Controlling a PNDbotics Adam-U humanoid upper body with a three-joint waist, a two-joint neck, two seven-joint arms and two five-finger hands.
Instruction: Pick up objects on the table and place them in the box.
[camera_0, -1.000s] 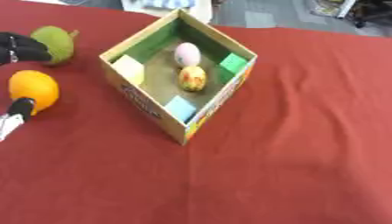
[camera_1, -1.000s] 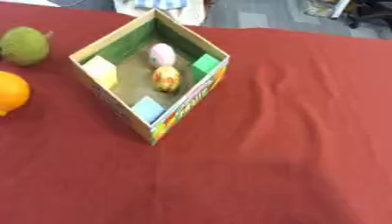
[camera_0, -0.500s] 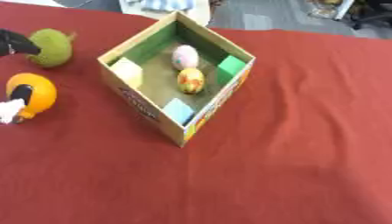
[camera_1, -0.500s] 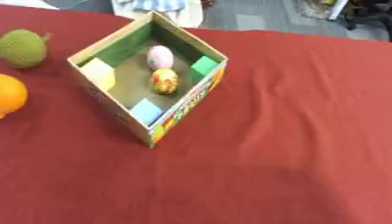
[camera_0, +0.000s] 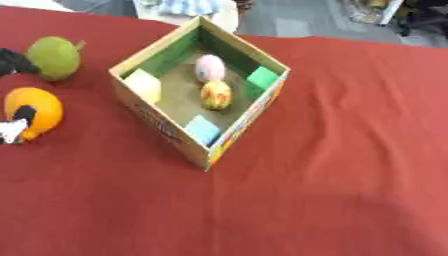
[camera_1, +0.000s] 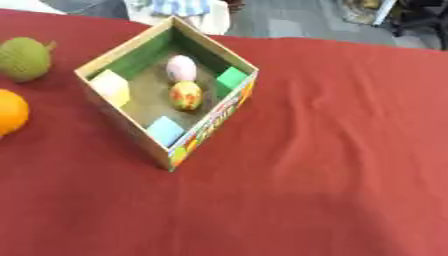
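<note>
Beside the orange (camera_0: 33, 113) at the bench's (camera_0: 350, 165) left edge, the left hand (camera_0: 12, 129) is wide open; the round fruit shows no long axis.

Left hand (camera_0: 16, 129) is showing only as a white-and-black bit at the left-eye view's left edge, touching the orange fruit (camera_0: 33, 114); fingers can't be made out. Another dark bit is sitting at the edge beside the green fruit (camera_0: 53, 58); unclear what. Right-eye view is cutting off the orange fruit. Box (camera_0: 158, 121) print is blurring, unreadable.
</note>
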